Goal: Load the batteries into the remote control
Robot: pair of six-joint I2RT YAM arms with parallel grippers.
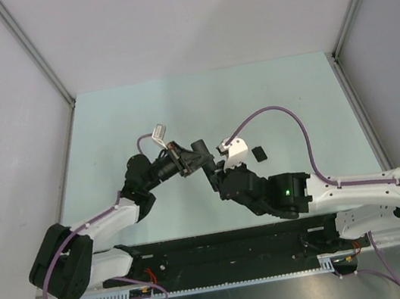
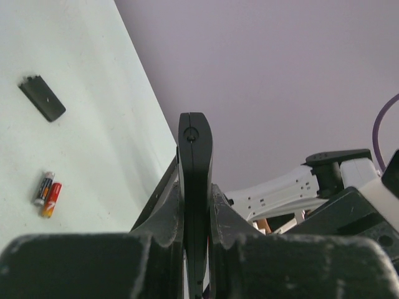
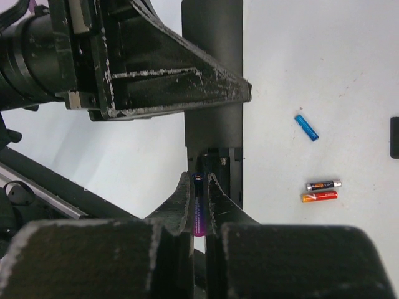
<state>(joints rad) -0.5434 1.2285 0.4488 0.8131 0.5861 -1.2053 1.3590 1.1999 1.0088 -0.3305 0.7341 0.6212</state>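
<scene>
In the top view, the left gripper (image 1: pixel 184 160) and the right gripper (image 1: pixel 217 169) meet above the middle of the pale green table (image 1: pixel 103 120). The slim black plastic remote control (image 1: pixel 201 148) is raised between them. A small flat black rectangular cover (image 1: pixel 259 153) lies on the table just to their right.

In the left wrist view, the left gripper (image 2: pixel 194 193) is pressed tight on the remote control (image 2: pixel 194 149), held edge-on and clear of the table. The cover (image 2: pixel 42 98) lies well apart. Nearer, a red-orange cylindrical battery (image 2: pixel 52 199) touches a dark pale-tipped battery (image 2: pixel 43 188).

In the right wrist view, the right gripper (image 3: pixel 199 182) pinches a dark battery with a blue-violet sheen (image 3: pixel 199 215) lengthwise. Its tip is just at the open compartment (image 3: pixel 215 159) of the remote control (image 3: pixel 212 118). A small blue cylinder (image 3: pixel 306 128) lies near the resting pair.

The step in hand looks like seating this battery. To do it well, keep its axis in line with the slot and lead one end against the contact. Let go only once it lies flat, with the left gripper holding steady. Polarity marks are too small to read.
</scene>
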